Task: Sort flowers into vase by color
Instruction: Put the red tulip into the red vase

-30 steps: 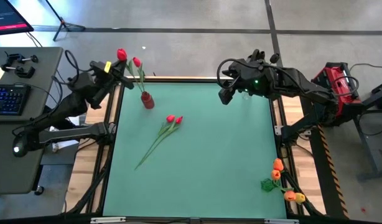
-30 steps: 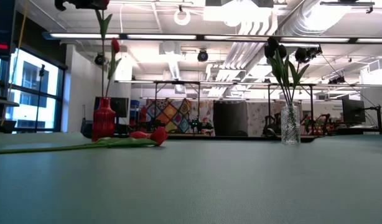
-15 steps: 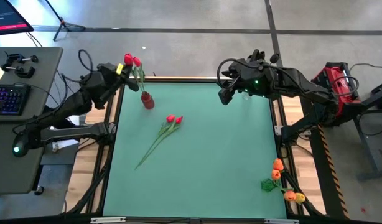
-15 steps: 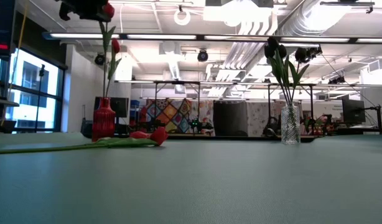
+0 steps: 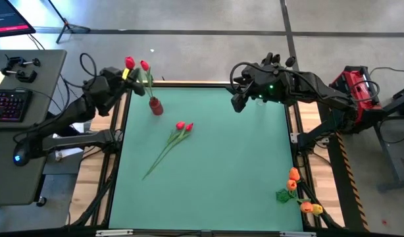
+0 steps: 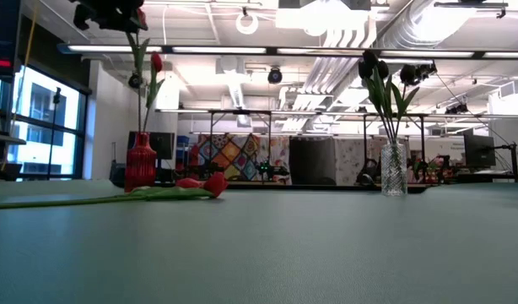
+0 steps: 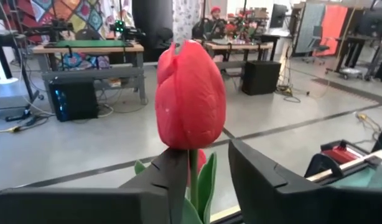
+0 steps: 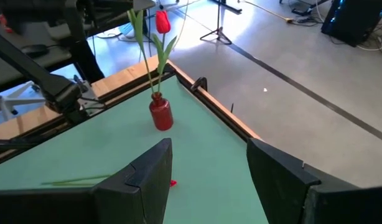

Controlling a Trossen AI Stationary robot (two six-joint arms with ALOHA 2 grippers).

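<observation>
**Two red tulips loose on the mat; one being released above the red vase**

Two red tulips [image 5: 183,126] were found lying together on the green table [image 5: 208,184], left of centre, heads toward the far edge and stems trailing toward the near left. They were well apart from both grippers.

The left gripper [image 5: 125,74] was found raised off the far left corner of the table, just beside the red vase [image 5: 155,106]. In the left wrist view, a red tulip [image 7: 190,96] was seen with its stem passing down between the two fingers [image 7: 169,177] and its head standing above them; the fingers were opening around the stem. In the low view that stem was seen slanting down toward the vase mouth [image 6: 141,135]; whether its tip had entered could not be told. A second red tulip [image 5: 145,66] was noted standing in the red vase.

The right gripper [image 5: 237,100] was found hovering over the far edge of the table, right of centre, jaws parted and empty. A clear vase [image 6: 394,169] with near-black tulips [image 6: 370,63] was recorded beneath it.

Orange tulips [image 5: 297,191] were noted at the near right corner, partly over the table edge. The middle and near parts of the mat were otherwise open.
</observation>
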